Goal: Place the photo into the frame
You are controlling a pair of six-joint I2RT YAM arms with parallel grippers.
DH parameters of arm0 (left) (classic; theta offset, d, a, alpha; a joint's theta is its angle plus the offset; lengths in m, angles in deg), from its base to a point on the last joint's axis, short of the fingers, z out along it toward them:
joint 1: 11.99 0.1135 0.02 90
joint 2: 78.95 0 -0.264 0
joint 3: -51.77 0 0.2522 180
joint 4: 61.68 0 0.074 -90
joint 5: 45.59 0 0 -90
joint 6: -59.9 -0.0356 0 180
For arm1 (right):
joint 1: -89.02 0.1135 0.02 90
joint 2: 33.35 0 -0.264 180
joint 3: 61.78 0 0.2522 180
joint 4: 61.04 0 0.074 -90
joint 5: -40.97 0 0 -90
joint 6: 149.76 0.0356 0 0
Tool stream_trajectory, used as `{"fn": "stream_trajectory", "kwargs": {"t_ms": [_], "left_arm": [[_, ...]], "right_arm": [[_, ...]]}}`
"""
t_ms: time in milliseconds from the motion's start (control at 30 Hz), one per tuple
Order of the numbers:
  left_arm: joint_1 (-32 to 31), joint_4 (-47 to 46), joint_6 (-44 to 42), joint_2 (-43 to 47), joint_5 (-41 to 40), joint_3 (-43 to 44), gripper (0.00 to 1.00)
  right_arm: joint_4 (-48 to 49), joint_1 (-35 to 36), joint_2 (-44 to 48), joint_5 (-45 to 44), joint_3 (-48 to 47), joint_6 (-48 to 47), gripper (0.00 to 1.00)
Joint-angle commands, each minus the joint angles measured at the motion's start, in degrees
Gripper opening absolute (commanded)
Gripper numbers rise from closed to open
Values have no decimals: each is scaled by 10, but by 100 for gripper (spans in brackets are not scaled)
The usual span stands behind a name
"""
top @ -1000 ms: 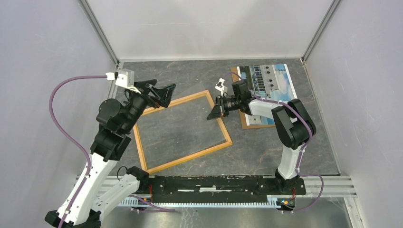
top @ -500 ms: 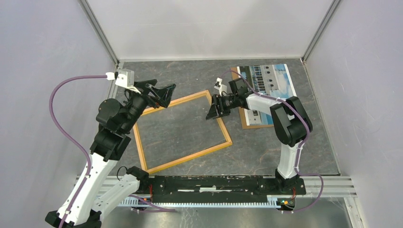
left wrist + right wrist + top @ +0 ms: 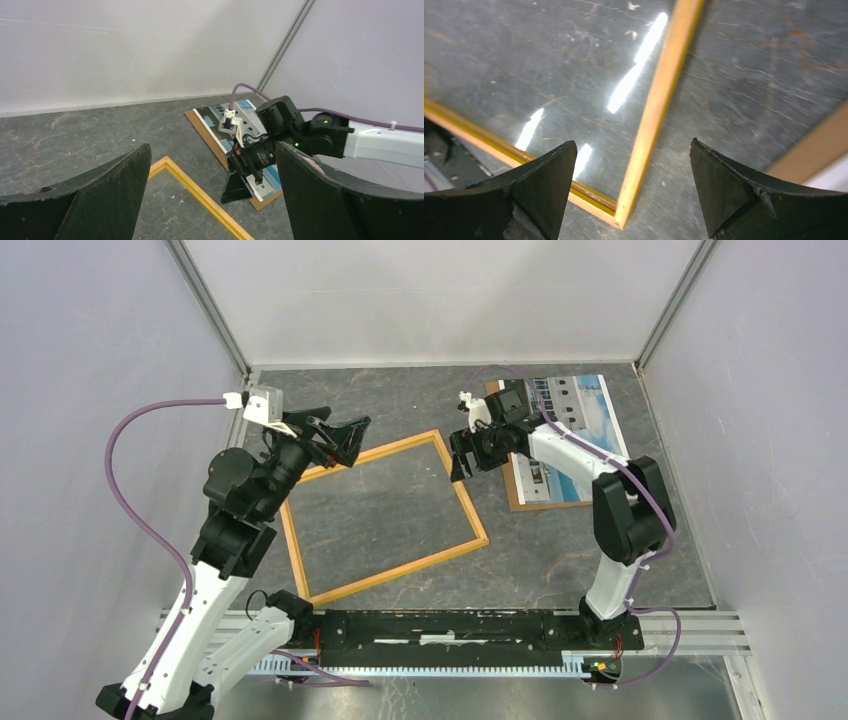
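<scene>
Orange-yellow frame (image 3: pixel 400 571); photo (image 3: pixel 595 410) of blue sky, pale building; brown board (image 3: pixel 540 504); grey, seemingly marbled table (image 3: pixel 560 555).

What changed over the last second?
The right gripper opened its jaws and pulled back off the frame toward the photo. It seems to have let go of the clear sheet, which lies in the frame. The left gripper, frame and photo stayed put.

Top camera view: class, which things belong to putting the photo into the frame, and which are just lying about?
For the job:
paper photo of a pale building under blue sky
thin rectangular orange-yellow wooden frame

plain brown backing board under the photo
clear sheet inside the frame

Lying about:
nothing
</scene>
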Motion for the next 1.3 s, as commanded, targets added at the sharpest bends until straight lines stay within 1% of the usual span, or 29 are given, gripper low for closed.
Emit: {"fn": "stream_trajectory", "kwargs": {"t_ms": [0,67,167,200,233,367,467,667,767,867,933,1067,1200,1267], "left_arm": [[4,-26,33,1,12,-1,100],[4,-27,35,-1,15,-2,100],[5,-28,37,-2,17,-3,100],[5,-29,37,-3,17,-4,100],[4,-29,37,-4,17,-4,100],[5,-29,37,-8,16,-5,100],[5,-28,39,-11,19,-6,100],[4,-29,40,-16,19,-8,100],[5,-29,41,-15,19,-8,100],[5,-28,40,-14,18,-9,100],[5,-29,41,-10,18,-9,100],[4,-34,44,-4,22,-12,100],[4,-36,48,0,27,-12,100],[5,-39,50,4,28,-14,100]], "right_arm": [[-31,12,60,-130,25,-43,87],[-12,23,69,-143,56,-41,81],[10,38,73,-143,86,-28,64],[17,43,73,-145,96,-25,60],[21,50,73,-151,102,-23,57],[34,69,74,-190,129,-22,54],[59,73,77,-187,158,-11,45],[90,81,70,-191,185,3,43],[89,82,69,-217,185,7,43],[72,81,72,-277,182,10,34],[71,73,80,-299,186,12,31],[79,44,85,-278,198,30,28],[90,35,100,-275,219,65,25],[95,29,105,-275,227,87,25]]}}
